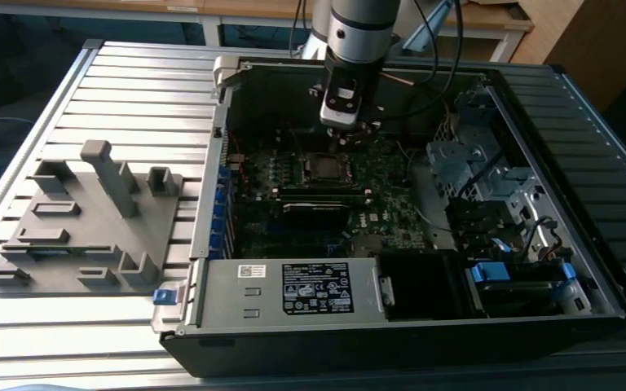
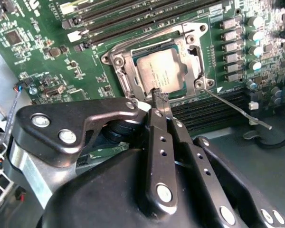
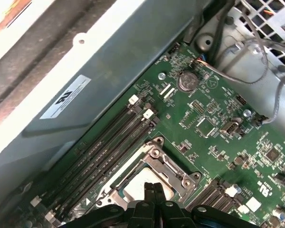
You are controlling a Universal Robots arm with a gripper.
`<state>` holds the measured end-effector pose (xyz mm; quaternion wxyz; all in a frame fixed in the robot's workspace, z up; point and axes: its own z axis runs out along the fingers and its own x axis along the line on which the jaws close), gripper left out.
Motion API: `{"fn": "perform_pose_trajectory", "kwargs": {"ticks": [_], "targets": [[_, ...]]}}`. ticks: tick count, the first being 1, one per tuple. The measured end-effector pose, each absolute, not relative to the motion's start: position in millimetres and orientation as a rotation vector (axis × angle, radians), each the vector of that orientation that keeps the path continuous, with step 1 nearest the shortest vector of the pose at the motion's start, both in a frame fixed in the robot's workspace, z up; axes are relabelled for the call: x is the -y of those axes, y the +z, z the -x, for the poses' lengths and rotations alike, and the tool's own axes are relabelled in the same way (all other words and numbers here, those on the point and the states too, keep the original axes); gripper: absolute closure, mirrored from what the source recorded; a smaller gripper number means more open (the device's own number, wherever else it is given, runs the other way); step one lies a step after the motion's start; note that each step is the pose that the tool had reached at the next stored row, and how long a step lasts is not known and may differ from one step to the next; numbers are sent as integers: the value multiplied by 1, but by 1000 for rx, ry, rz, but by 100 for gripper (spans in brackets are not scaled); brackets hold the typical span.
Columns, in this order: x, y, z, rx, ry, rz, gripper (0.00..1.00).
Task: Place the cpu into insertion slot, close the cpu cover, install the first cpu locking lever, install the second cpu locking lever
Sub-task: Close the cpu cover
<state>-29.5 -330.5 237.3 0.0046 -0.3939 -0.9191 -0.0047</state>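
Right, you're resting the gripper [image 2: 160, 96], jaws closed on nothing, at the edge of the cpu cover [image 2: 119, 64], which is lying down over the cpu [image 2: 161, 71] sitting in the insertion slot [image 2: 189, 56], with a wire locking lever [image 2: 237, 108] sticking out unlatched.

The case stands open from above, so the way down to the insertion slot [image 1: 322, 167] is free, and the hand [image 2: 160, 97] fits there. Long memory slots [image 2: 133, 21] run just beside it. A thin locking lever [image 2: 237, 108] juts out sideways, seemingly raised off the board. Farther out, the drive cage [image 1: 476, 163] and power supply box [image 1: 291, 289] wall in the space.
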Motion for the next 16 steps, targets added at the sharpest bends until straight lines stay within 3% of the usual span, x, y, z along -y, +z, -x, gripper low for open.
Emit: {"fn": "perform_pose_trajectory", "kwargs": {"ticks": [16], "targets": [[330, 237, 29, 2977, -14, 975, 90]]}}
